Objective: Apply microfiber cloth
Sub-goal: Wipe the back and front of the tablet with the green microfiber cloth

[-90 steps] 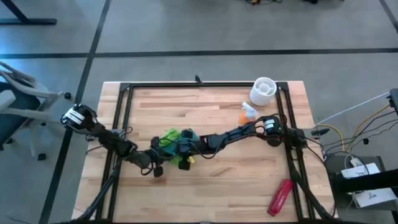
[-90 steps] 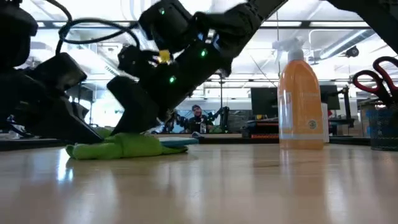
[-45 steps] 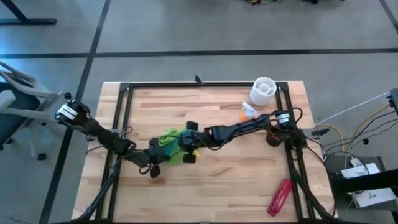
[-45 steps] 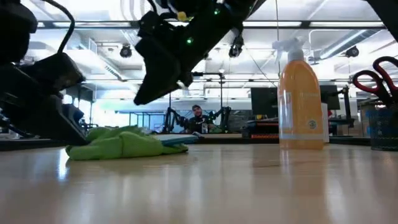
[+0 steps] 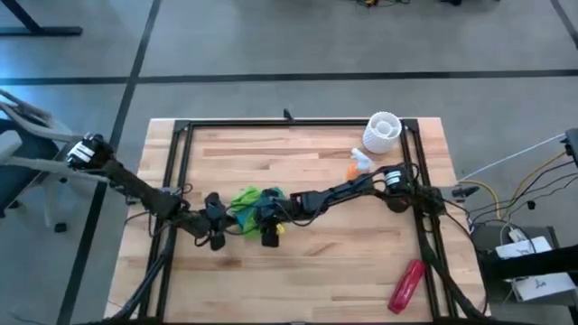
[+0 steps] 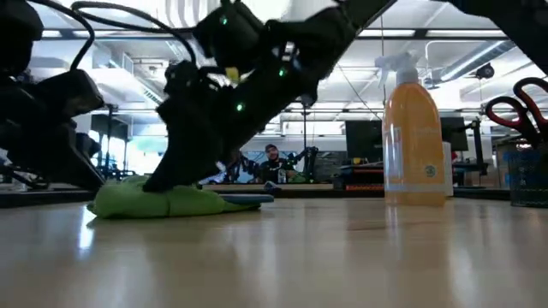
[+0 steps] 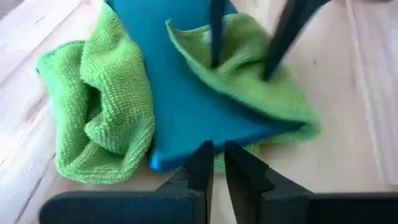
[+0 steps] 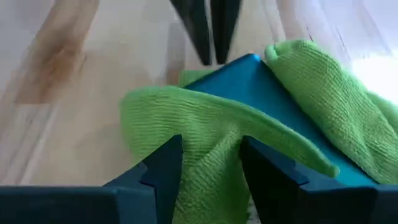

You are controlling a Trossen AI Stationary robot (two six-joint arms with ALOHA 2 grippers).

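While the microfiber cloth [image 5: 247,199] lies bunched over the blue flat device [image 7: 180,106] near the middle of the table [image 5: 316,271], the right gripper [image 8: 208,165] presses down on a fold of it, fingers parted around the fabric. The left gripper [image 7: 214,165], fingers nearly together, waits just beside the device's edge. Wrapping looks underway, with much of the device uncovered. The orange spray bottle [image 6: 415,137] stands well apart to the right, out of the way.
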